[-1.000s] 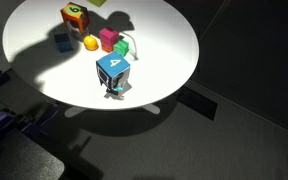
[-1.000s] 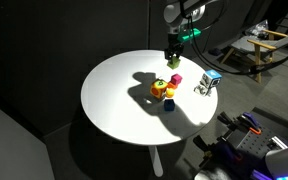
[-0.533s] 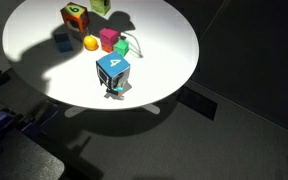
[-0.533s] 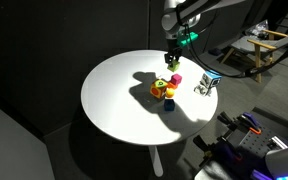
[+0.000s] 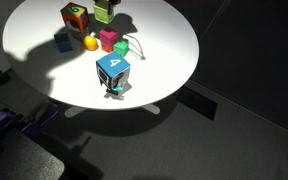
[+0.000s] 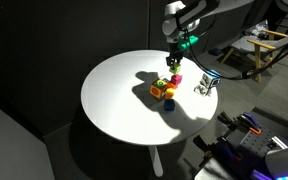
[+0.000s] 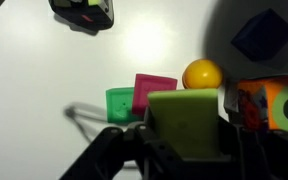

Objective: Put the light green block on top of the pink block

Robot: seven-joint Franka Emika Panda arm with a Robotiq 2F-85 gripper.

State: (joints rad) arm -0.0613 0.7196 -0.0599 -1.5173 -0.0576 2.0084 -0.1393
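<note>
My gripper is shut on the light green block, which fills the lower middle of the wrist view. The pink block lies on the white table just beyond it, touching a smaller emerald-green block. In both exterior views the gripper holds the light green block in the air, above and slightly behind the pink block.
Round the pink block lie a yellow ball, a dark blue block and an orange-red block with a green and black marking. A big blue numbered cube stands nearer the table edge. A thin looped shadow falls beside the emerald block.
The gripper has come down with the light green block, further into the exterior view and closer to the cluster of blocks. The blocks on the table have not moved.
</note>
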